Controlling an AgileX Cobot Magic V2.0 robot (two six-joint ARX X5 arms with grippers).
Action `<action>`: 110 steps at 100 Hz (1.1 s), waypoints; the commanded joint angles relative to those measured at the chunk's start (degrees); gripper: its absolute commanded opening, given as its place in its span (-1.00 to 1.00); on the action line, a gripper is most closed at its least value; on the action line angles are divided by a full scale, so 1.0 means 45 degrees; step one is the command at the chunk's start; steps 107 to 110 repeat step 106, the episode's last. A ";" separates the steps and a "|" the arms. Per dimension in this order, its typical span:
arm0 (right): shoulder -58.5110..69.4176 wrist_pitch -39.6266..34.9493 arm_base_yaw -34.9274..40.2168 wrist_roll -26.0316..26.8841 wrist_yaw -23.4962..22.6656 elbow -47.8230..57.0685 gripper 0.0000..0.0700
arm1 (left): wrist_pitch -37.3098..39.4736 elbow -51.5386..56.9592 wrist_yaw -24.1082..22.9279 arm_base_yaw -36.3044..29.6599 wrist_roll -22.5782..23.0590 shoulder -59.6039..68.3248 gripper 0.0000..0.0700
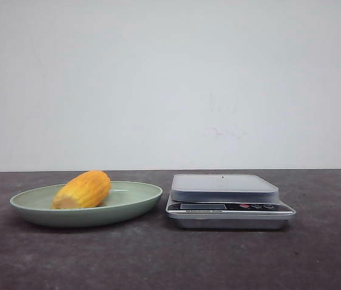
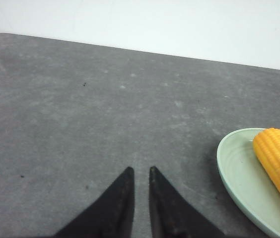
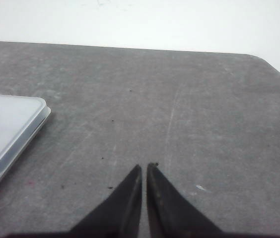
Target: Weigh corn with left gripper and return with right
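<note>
The corn (image 1: 83,190), a short yellow-orange cob, lies in a pale green plate (image 1: 134,202) on the left of the dark table. It also shows in the left wrist view (image 2: 279,161), lying in the plate (image 2: 234,171). A silver kitchen scale (image 1: 225,199) with a bare platform stands right of the plate; its corner shows in the right wrist view (image 3: 6,129). My left gripper (image 2: 140,171) is shut and empty over bare table, left of the plate. My right gripper (image 3: 144,166) is shut and empty over bare table, right of the scale. Neither gripper shows in the front view.
A white wall stands behind the table's far edge. The scale's display and buttons (image 1: 255,206) face the front. The table's rounded far corners show in both wrist views.
</note>
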 commanded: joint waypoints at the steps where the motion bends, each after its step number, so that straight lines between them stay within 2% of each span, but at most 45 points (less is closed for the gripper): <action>1: -0.0029 0.0019 -0.0024 0.0039 -0.0005 -0.0029 -0.97 | -0.0073 -0.0223 0.0010 0.0010 0.0117 -0.0010 -0.92; 110: -0.0029 0.0151 -0.0024 0.0039 -0.0005 -0.0029 -0.97 | -0.0073 -0.0223 0.0010 0.0010 0.0121 -0.0010 -0.92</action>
